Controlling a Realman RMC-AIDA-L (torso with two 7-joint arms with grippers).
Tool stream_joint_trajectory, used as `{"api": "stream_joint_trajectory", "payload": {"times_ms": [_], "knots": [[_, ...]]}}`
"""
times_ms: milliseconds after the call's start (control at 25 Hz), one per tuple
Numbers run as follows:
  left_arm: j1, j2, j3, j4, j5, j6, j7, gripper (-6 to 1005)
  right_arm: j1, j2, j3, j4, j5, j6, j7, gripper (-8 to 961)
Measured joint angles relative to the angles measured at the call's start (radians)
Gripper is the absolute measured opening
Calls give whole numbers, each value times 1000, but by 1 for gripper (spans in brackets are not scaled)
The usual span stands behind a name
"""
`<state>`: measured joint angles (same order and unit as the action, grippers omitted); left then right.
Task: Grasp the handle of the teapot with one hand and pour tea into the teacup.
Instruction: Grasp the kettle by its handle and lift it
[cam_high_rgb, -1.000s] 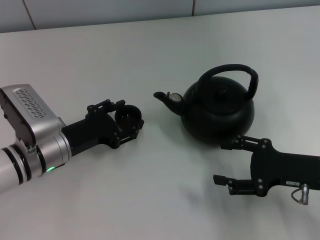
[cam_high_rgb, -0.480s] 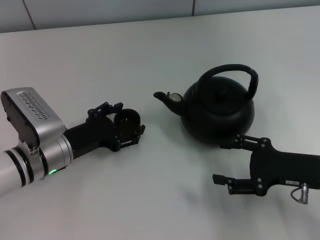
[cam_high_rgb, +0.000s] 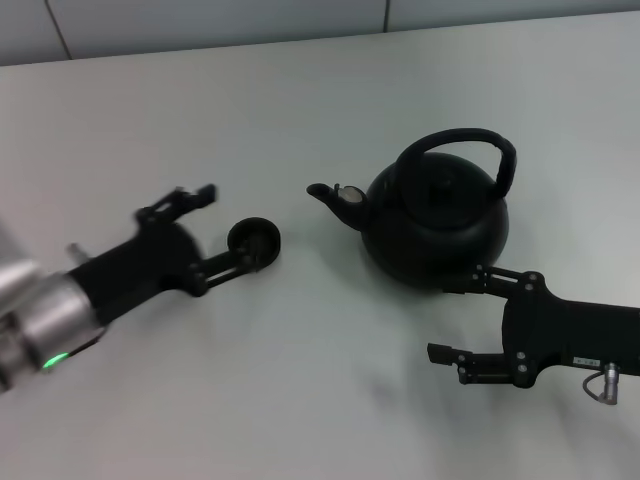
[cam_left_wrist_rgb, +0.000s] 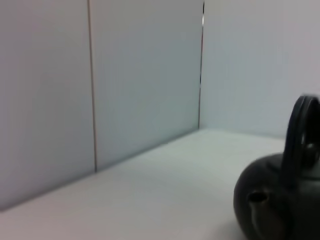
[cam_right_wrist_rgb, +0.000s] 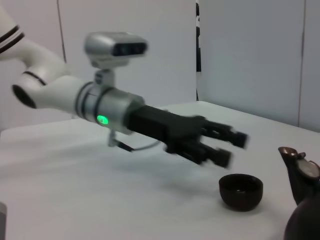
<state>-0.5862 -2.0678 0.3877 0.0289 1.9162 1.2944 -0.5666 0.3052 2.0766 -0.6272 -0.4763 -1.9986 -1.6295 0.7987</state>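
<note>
So I see the cup (cam_high_rgb: 253, 241) placed, left tool (cam_high_rgb: 213, 229) released; right tool (cam_high_rgb: 456, 321) open, handle (cam_high_rgb: 462, 147) ungrasped, no pouring yet.

A lab or test room, by the look of it: a bare white table (cam_high_rgb: 300, 90) stands against plain pale wall panels (cam_left_wrist_rgb: 145, 80) with thin dark seams, and 2 robot arms work over it.
</note>
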Motion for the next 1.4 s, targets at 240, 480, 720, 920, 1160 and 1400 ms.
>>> {"api": "stream_joint_trajectory", "payload": {"times_ms": [240,480,720,920,1160,1400], "knots": [[185,8,5,218,2,315,-128,847,0,0,3,-7,6,-2,1,819],[307,32,2,363,3,502,-226,849,11,0,3,-2,12,-4,3,819],[314,41,15,368,8,505,-228,849,20,0,3,1,12,-6,4,818],[314,41,89,377,10,451,-222,849,16,0,3,1,12,-6,7,818],[330,48,198,405,11,321,-222,850,5,0,3,1,12,-6,5,818],[332,50,211,407,12,308,-222,850,-4,0,3,1,12,-7,2,819]]}}
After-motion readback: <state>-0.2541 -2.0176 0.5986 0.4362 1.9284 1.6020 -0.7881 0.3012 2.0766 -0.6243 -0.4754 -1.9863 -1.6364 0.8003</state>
